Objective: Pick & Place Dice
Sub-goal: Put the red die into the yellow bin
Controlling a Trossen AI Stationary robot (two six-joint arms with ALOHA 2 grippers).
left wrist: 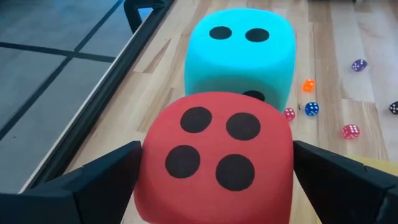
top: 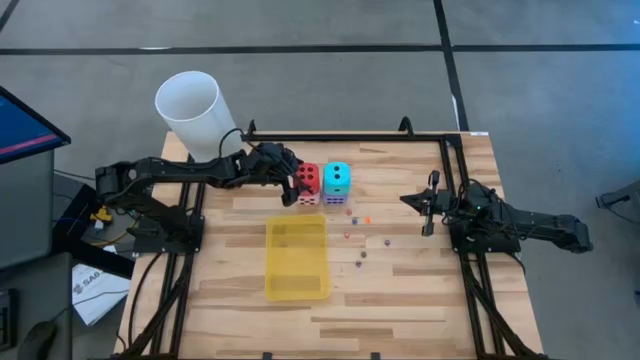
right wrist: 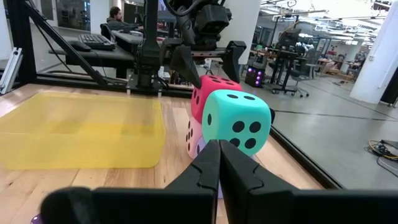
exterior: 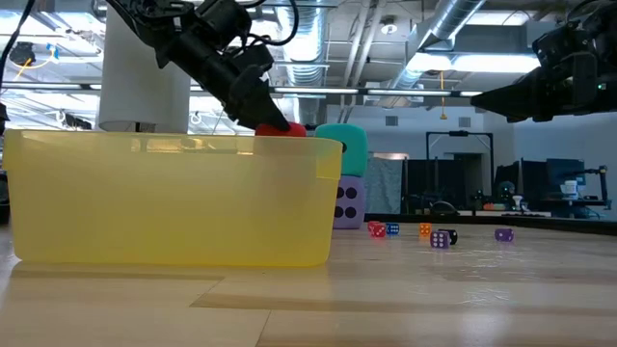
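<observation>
Left claw (top: 297,184) wide open around the red die (top: 308,178), not squeezing it. Red die stacked on the pink die (top: 308,198), near the worktop's (top: 420,300) far edge, beside cyan die (top: 338,177) on purple die (top: 334,198). Right claw (top: 428,205) shut, empty, by the right edge.

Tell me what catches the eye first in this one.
The left gripper, open, straddles the red die, which sits atop the pink die beside the cyan die. In front of them lies the yellow tray, with tiny dice scattered to its right.
</observation>
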